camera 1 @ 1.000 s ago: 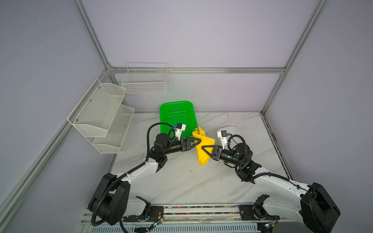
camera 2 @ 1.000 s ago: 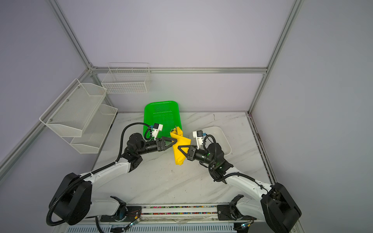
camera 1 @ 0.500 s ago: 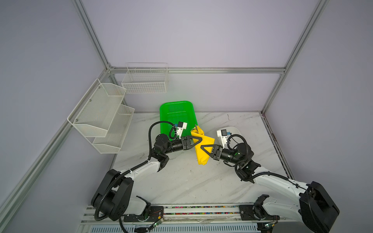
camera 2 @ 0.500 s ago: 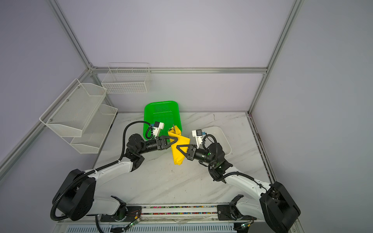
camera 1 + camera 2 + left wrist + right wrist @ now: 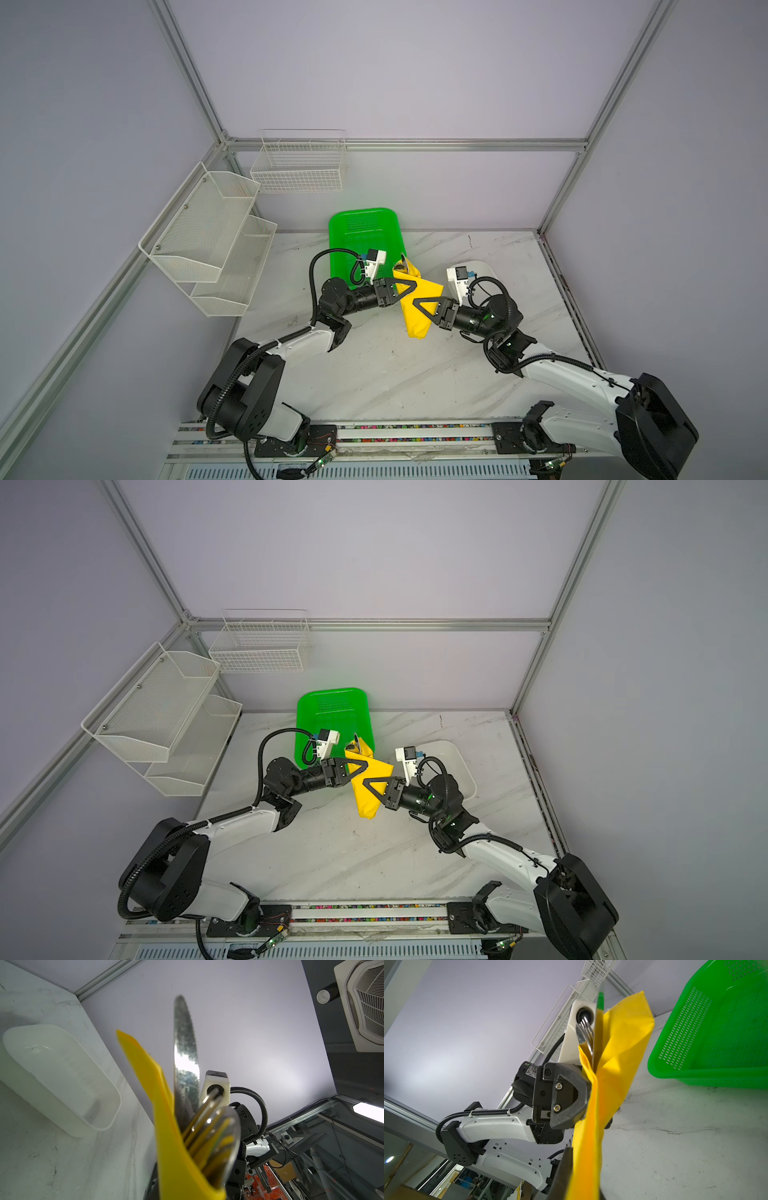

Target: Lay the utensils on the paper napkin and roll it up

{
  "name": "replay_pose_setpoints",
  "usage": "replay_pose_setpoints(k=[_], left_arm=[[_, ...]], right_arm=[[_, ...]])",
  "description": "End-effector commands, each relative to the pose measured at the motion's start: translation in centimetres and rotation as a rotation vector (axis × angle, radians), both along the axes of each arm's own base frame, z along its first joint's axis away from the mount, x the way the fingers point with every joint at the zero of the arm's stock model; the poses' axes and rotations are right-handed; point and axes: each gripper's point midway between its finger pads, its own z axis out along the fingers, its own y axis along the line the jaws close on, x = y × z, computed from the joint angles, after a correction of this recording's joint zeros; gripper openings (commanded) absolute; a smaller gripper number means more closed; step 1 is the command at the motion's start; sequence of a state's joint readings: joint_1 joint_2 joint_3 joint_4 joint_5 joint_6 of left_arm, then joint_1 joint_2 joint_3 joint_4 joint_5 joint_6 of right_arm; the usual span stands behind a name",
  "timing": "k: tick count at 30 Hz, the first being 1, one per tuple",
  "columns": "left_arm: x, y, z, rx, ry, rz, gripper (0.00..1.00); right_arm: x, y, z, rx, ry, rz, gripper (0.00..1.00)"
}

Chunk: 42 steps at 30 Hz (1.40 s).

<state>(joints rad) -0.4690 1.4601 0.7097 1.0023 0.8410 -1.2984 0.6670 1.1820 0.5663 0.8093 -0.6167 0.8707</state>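
The bright yellow paper napkin (image 5: pixel 417 305) is rolled loosely into a creased, open-topped bundle that stands tilted over the middle of the table (image 5: pixel 374 374), with the shiny utensils (image 5: pixel 197 1105) poking from its upper, far mouth: the knife (image 5: pixel 185 1053) blade tallest, the fork (image 5: pixel 586 1029) tines and the spoon (image 5: pixel 227 1138) bowl beside it.

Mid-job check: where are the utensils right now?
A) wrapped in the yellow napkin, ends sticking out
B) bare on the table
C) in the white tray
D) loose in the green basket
A: the knife and fork stick out of the open end of the rolled paper napkin.
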Motion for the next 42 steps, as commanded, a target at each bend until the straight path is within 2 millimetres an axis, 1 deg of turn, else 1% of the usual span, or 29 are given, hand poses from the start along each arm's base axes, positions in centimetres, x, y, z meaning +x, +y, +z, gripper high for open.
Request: replay_pose_setpoints(k=[1, 9, 10, 11, 13, 15, 18, 19, 21, 23, 25, 27, 29, 30, 31, 33, 34, 36, 37, 40, 42], left_arm=[[-0.6, 0.4, 2.7, -0.054, -0.101, 0.022, 0.13], [-0.5, 0.6, 3.0, -0.054, -0.114, 0.035, 0.08], [-0.9, 0.8, 4.0, -0.063, -0.139, 0.038, 0.08], [-1.1, 0.9, 4.4, -0.067, -0.152, 0.041, 0.08], [-1.2, 1.0, 4.7, -0.063, -0.163, 0.044, 0.07], [-1.3, 1.1, 4.9, -0.058, -0.172, 0.048, 0.07], [-1.1, 1.2, 4.8, -0.048, -0.173, 0.058, 0.06], [-1.0, 1.2, 4.7, -0.047, -0.169, 0.059, 0.06], [-0.9, 1.2, 4.7, -0.046, -0.166, 0.057, 0.05], [-0.6, 1.4, 4.7, -0.045, -0.163, 0.066, 0.05], [-0.4, 1.6, 4.5, -0.036, -0.155, 0.084, 0.05], [0.0, 1.7, 4.0, -0.007, -0.142, 0.102, 0.05], [0.3, 1.9, 3.4, 0.028, -0.127, 0.126, 0.04], [0.5, 2.0, 3.2, 0.043, -0.121, 0.135, 0.04], [0.6, 2.1, 3.0, 0.055, -0.119, 0.148, 0.04], [0.9, 2.4, 2.9, 0.066, -0.108, 0.168, 0.04], [1.0, 2.5, 2.9, 0.070, -0.107, 0.173, 0.04], [1.2, 2.5, 2.9, 0.076, -0.105, 0.177, 0.04], [1.2, 2.5, 3.0, 0.077, -0.106, 0.176, 0.04], [1.2, 2.5, 3.2, 0.077, -0.107, 0.177, 0.04], [1.2, 2.5, 3.2, 0.077, -0.106, 0.176, 0.04]], right_arm=[[0.0, -0.6, 2.2, 0.063, -0.060, -0.017, 0.09], [0.5, -1.3, 1.5, 0.061, -0.007, -0.058, 0.14], [0.5, -1.3, 1.4, 0.058, -0.002, -0.062, 0.14], [0.6, -1.4, 1.2, 0.053, 0.007, -0.066, 0.15], [0.6, -1.6, 0.9, 0.044, 0.020, -0.071, 0.18], [0.8, -1.8, 0.5, 0.029, 0.043, -0.095, 0.23], [1.3, -2.1, -0.3, -0.013, 0.084, -0.128, 0.27], [1.5, -2.2, -0.4, -0.030, 0.091, -0.143, 0.30], [2.0, -3.0, -0.6, -0.067, 0.118, -0.205, 0.39], [2.6, -4.3, -0.8, -0.116, 0.142, -0.291, 0.48], [2.8, -5.7, -0.5, -0.165, 0.157, -0.365, 0.54], [2.6, -6.9, 0.6, -0.212, 0.132, -0.416, 0.57], [2.2, -7.6, 2.2, -0.224, 0.104, -0.433, 0.58], [1.7, -7.7, 3.2, -0.214, 0.084, -0.419, 0.57], [1.2, -7.6, 4.4, -0.200, 0.058, -0.399, 0.57], [0.6, -7.1, 6.0, -0.184, 0.025, -0.357, 0.57], [0.3, -6.7, 6.6, -0.181, 0.014, -0.330, 0.56], [-0.2, -5.0, 7.1, -0.195, -0.005, -0.277, 0.56], [-0.4, -4.0, 7.2, -0.219, -0.019, -0.263, 0.55], [-1.1, -0.4, 6.3, -0.343, -0.055, -0.265, 0.55], [-0.7, 0.8, 5.4, -0.409, -0.050, -0.289, 0.53]])
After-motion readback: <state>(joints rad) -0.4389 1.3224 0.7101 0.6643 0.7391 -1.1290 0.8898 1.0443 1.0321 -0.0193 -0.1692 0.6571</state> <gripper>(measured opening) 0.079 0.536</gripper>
